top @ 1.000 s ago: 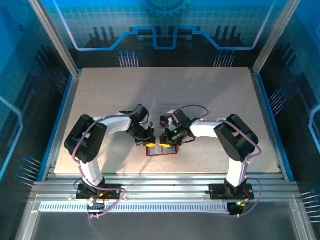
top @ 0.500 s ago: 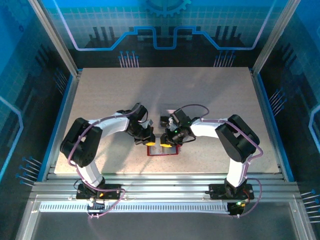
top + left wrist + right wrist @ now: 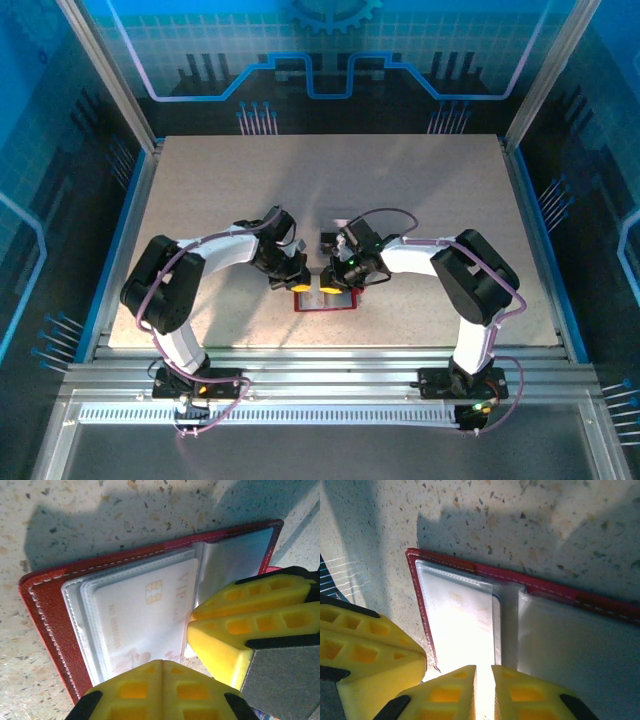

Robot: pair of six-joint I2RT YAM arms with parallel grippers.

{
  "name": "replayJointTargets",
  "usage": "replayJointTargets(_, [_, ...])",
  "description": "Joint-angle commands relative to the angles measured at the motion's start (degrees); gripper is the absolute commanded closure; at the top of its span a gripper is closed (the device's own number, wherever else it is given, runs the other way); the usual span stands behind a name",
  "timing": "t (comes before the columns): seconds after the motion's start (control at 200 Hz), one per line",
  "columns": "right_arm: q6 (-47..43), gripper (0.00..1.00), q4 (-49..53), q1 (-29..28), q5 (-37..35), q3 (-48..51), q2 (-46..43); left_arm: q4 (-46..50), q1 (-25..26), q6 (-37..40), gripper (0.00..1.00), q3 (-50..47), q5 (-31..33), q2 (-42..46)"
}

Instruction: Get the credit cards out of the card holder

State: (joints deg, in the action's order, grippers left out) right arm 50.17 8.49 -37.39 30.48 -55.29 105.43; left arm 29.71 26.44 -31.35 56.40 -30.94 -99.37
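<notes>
Looking down on a speckled table [image 3: 420,200], with a red card holder [image 3: 323,301] lying open and flat near the front edge, between two robot arms. Inside the card holder, clear plastic sleeves [image 3: 235,555], and tucked into one of them a pale pinkish credit card [image 3: 145,610] with a gold chip and the letters VIP.

Over the card holder's left end, the left gripper [image 3: 161,667], yellow fingers pressed together with nothing between them, seemingly pinning the holder to the table. Reaching in over the card holder's middle fold, the right gripper [image 3: 484,669], jaws drawn to a narrow slit right at the long edge of the pale card. Impossible to tell whether the card's edge, the sleeve film or nothing at all sits in that slit.

Judged as the start of pulling out this card, with the card's edge sticking slightly out of its sleeve. Calls next for a firm pinch on the card alone rather than the plastic, then a straight pull out through the sleeve's mouth, with the left gripper bearing down so that the card holder does not drag along.
</notes>
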Motion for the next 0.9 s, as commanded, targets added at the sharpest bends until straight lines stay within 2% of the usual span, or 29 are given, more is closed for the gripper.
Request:
replayJointTargets(0.0, [0.5,0.85,0.0,-0.3,1.4,0.1,-0.1,1.0,0.4,0.0,1.00,-0.7,-1.1,-0.5])
replayJointTargets(0.565, [-1.8,0.82,4.3,-1.5,-1.0,-1.7,2.3,0.0,0.6,-0.2,1.00,-1.9,-1.9,-1.5])
replayJointTargets(0.895, [-1.3,0.86,4.4,-1.7,-1.5,-1.7,0.4,0.2,0.7,0.1,1.00,-2.3,-1.1,-1.8])
